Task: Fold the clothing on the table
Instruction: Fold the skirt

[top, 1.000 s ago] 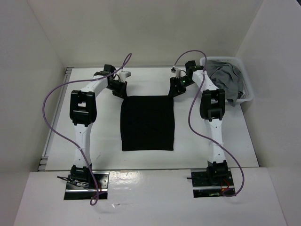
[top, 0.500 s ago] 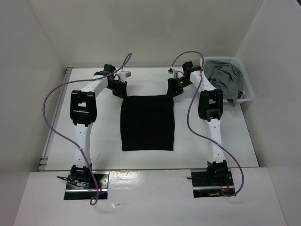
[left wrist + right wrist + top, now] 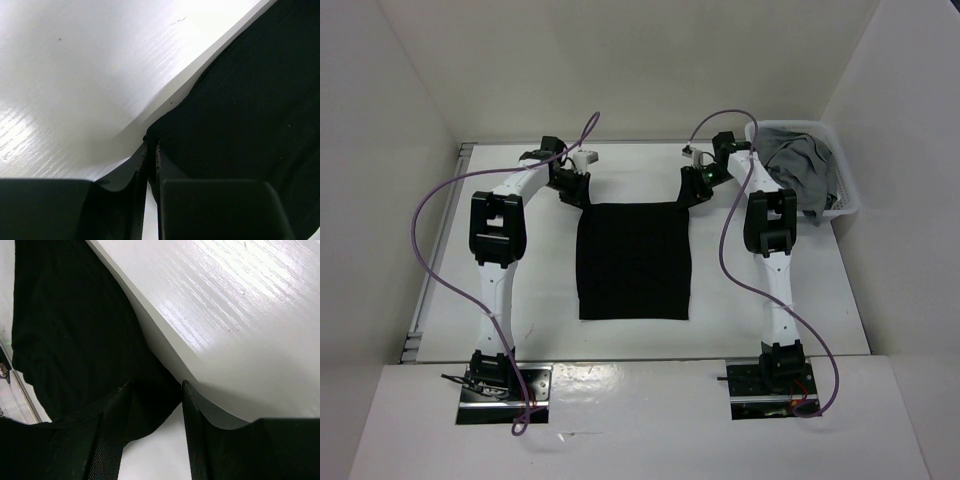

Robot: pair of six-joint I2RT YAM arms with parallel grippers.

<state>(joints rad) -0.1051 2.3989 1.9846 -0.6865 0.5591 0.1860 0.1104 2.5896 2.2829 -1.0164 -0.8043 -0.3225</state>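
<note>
Both grippers sit at the far corners of the black clothing.
The left gripper [image 3: 572, 192] is clenched on the far left corner of the clothing [image 3: 632, 262], which lies flat in the middle of the table [image 3: 545, 270]. The right gripper [image 3: 690, 190] straddles the far right corner, fingers [image 3: 112, 430] apart, fabric between them unpinched. A basket [image 3: 847, 205] holding a grey garment [image 3: 805, 165] stands far right.

Far rt corner: white plastic basket [image 3: 849, 196] w/ grey garment [image 3: 806, 165] heaped inside, draped over the near rim. Plain white walls [image 3: 650, 70] at back & both sides.
</note>
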